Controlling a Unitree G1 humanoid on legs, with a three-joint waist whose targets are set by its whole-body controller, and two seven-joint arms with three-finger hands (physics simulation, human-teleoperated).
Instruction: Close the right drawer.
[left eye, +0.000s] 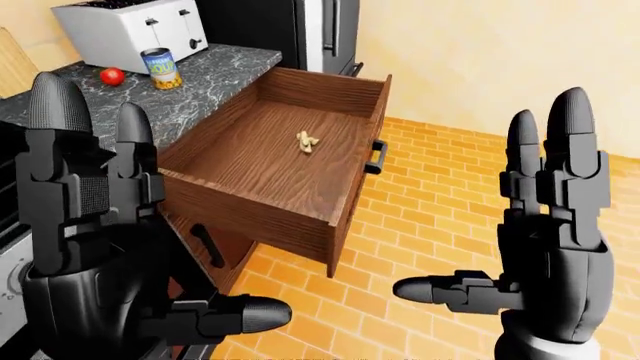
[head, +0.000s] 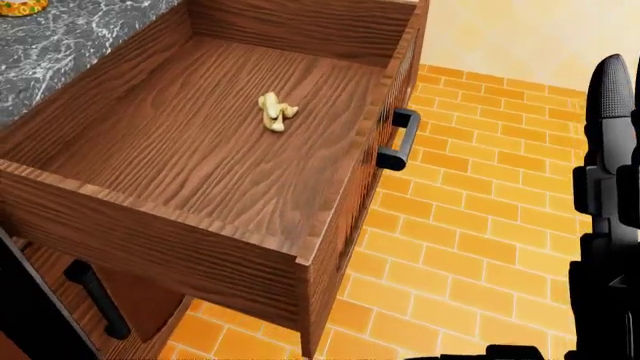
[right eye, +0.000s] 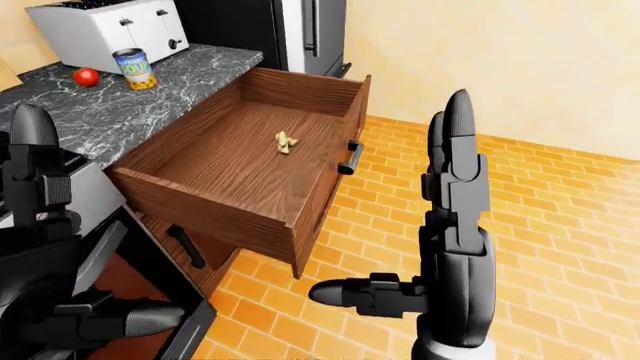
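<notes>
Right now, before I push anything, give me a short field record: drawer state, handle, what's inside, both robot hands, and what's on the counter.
drawer: pulled far out from the cabinet, open
handle: black bar on the drawer's front, free, nothing touching it
contents: one small pale yellow item on the drawer floor, kind unclear
left robot hand: raised, fingers open, holding nothing
right robot hand: raised, fingers open, apart from the drawer
counter: toaster, can, red tomato
task status: not yet closed
</notes>
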